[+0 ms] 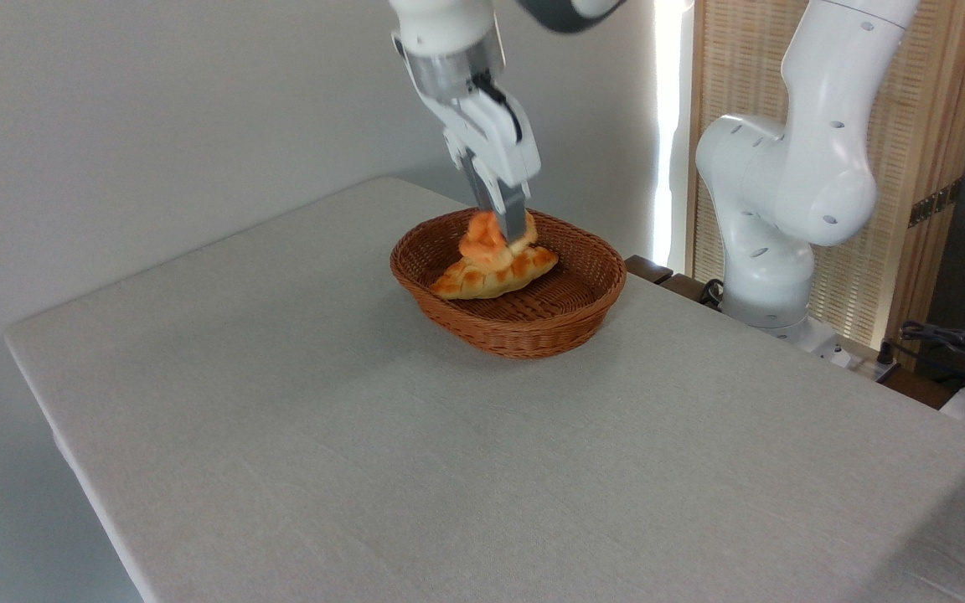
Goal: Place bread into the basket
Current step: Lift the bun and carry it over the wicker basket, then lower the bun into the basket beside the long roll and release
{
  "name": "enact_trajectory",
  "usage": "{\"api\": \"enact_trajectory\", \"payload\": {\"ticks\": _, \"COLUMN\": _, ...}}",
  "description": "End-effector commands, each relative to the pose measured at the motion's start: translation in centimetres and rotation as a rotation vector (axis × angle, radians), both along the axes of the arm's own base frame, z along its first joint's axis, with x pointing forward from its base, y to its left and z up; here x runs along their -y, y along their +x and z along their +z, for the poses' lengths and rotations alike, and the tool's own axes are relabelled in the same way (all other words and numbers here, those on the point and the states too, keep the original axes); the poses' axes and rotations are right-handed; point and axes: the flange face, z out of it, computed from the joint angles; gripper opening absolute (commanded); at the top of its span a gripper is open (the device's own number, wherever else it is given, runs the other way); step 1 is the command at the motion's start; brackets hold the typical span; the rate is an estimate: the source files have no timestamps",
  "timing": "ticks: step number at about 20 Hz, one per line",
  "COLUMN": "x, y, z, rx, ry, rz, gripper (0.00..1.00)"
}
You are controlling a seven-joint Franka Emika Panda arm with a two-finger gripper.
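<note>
The arm (482, 50) is cut off by the top edge. The claw (503, 228) hides part of the bun (482, 239), which looks motion-blurred. The bun covers some of the loaf (491, 272).
</note>
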Motion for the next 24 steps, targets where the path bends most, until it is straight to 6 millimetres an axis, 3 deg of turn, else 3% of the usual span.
{"api": "enact_trajectory", "payload": {"ticks": 1, "x": 1.1, "y": -0.9, "z": -3.3, "rx": -0.025, "ry": 0.047, "rz": -0.064, "gripper": 0.44}}
{"api": "enact_trajectory", "payload": {"ticks": 6, "x": 2.0, "y": -1.3, "z": -5.2, "rx": -0.021, "ry": 0.051, "rz": -0.082, "gripper": 0.55}}
{"api": "enact_trajectory", "payload": {"ticks": 8, "x": 2.2, "y": -1.4, "z": -6.0, "rx": -0.011, "ry": 0.049, "rz": -0.083, "gripper": 0.68}}
{"api": "enact_trajectory", "payload": {"ticks": 9, "x": 2.2, "y": -1.4, "z": -6.4, "rx": -0.007, "ry": 0.049, "rz": -0.081, "gripper": 0.79}}
{"api": "enact_trajectory", "payload": {"ticks": 11, "x": 2.2, "y": -1.3, "z": -6.5, "rx": 0.001, "ry": 0.048, "rz": -0.079, "gripper": 0.89}}
{"api": "enact_trajectory", "payload": {"ticks": 24, "x": 2.2, "y": -1.3, "z": -6.7, "rx": -0.005, "ry": 0.051, "rz": -0.079, "gripper": 1.0}}
